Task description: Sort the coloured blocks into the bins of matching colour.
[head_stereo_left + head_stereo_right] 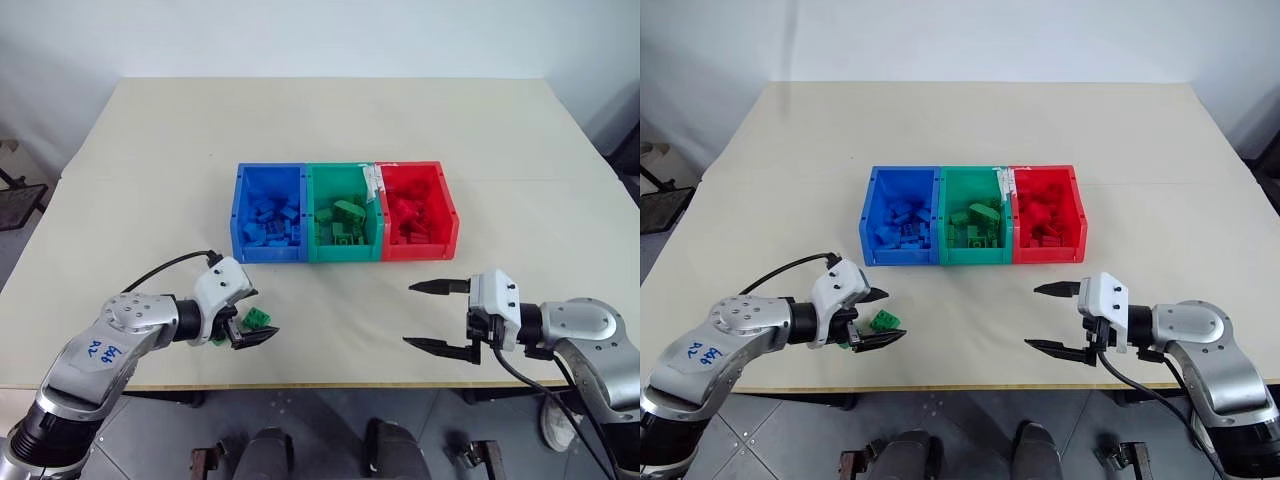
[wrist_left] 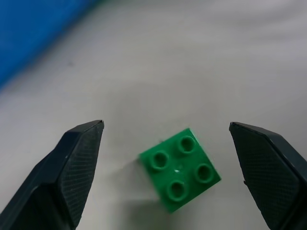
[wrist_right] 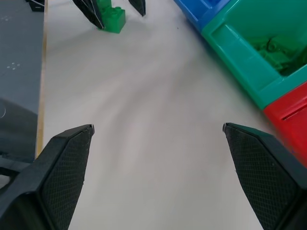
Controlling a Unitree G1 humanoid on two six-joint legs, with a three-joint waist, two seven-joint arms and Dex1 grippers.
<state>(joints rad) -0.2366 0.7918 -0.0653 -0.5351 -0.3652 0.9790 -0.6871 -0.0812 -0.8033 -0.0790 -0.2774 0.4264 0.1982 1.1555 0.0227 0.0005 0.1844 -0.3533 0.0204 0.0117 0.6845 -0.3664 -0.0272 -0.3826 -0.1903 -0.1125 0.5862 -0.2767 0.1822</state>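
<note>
A small green studded block (image 2: 180, 168) lies on the table near its front left edge, also seen at block (image 1: 257, 319). My left gripper (image 1: 265, 315) is open and low over the table, one finger on each side of the block, touching neither side. A further bit of green (image 1: 218, 340) peeks from under that gripper's body. The bins stand joined in a row at mid-table: blue (image 1: 240, 215), green (image 1: 343, 252), red (image 1: 418, 250), each holding blocks of its own colour. My right gripper (image 1: 407, 315) hovers open and empty over the front right of the table.
The table's front edge (image 1: 330, 383) runs just on my side of both grippers, with floor below. A white label (image 1: 372, 178) sits on the wall between the green and red bins. Bare tabletop stretches between the two grippers and the bins.
</note>
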